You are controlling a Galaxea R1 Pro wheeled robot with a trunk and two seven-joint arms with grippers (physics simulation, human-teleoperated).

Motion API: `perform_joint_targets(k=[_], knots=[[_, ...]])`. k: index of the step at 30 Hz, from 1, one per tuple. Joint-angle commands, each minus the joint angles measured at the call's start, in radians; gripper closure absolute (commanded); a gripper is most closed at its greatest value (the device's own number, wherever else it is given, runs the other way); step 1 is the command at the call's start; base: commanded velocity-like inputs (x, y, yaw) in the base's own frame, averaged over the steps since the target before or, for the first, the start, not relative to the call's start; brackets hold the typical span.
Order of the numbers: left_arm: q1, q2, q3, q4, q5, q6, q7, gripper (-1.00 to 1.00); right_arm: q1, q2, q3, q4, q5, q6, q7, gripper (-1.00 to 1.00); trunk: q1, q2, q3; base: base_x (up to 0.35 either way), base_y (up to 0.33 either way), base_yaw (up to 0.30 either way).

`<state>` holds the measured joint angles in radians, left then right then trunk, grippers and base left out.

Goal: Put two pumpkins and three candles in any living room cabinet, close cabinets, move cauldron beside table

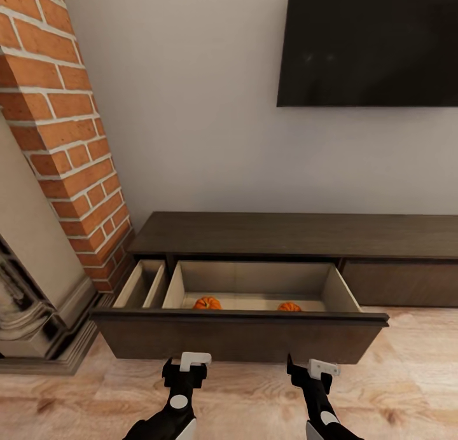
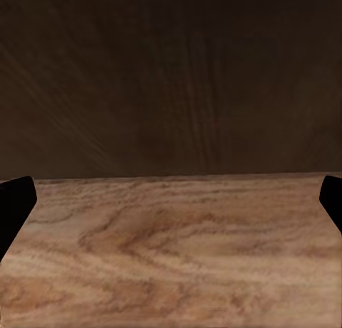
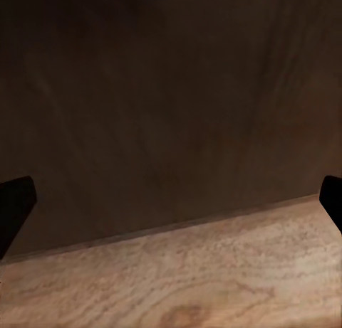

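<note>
While both grippers' jaws stand spread, two pumpkins (image 1: 207, 302) sit inside the cabinet (image 1: 242, 335) drawer.

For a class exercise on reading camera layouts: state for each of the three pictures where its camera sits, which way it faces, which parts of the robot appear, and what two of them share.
Head view: from the robot's head, facing forward and down at the long dark-brown wooden cabinet, its pulled-out drawer holding two orange ribbed pumpkins; left gripper and right gripper show below.
Left wrist view: near the left gripper, facing the dark drawer front over pale wooden floor; black fingertips at the edges.
Right wrist view: near the right gripper, same facing.
Shared: drawer front and floor.
</note>
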<state>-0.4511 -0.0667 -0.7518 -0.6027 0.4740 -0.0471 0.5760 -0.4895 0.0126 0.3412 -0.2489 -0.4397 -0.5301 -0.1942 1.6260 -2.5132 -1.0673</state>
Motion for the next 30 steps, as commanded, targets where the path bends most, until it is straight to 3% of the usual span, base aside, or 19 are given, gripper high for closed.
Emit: perform_joint_targets(k=[1, 15, 30], knots=[[-0.001, 0.001, -0.007, 0.003, 0.012, -0.004, 0.007, -1.0, 0.0, 0.0, 0.009, 0.0, -0.004, -0.002, -0.008, -1.0, 0.0, 0.0, -0.001, 0.212, 0.08, 0.0], [-0.001, 0.001, -0.007, 0.007, 0.011, -0.003, 0.007, -1.0, -0.001, 0.0, 0.009, 0.006, -0.004, -0.002, -0.008, -1.0, 0.0, 0.0, -0.001, 0.101, 0.011, 0.0], [-0.001, 0.001, -0.009, 0.008, 0.011, -0.003, 0.007, -1.0, -0.001, 0.0, 0.009, 0.007, -0.004, -0.002, -0.008, -1.0, 0.0, 0.0, -0.001, 0.296, 0.0, 0.0]])
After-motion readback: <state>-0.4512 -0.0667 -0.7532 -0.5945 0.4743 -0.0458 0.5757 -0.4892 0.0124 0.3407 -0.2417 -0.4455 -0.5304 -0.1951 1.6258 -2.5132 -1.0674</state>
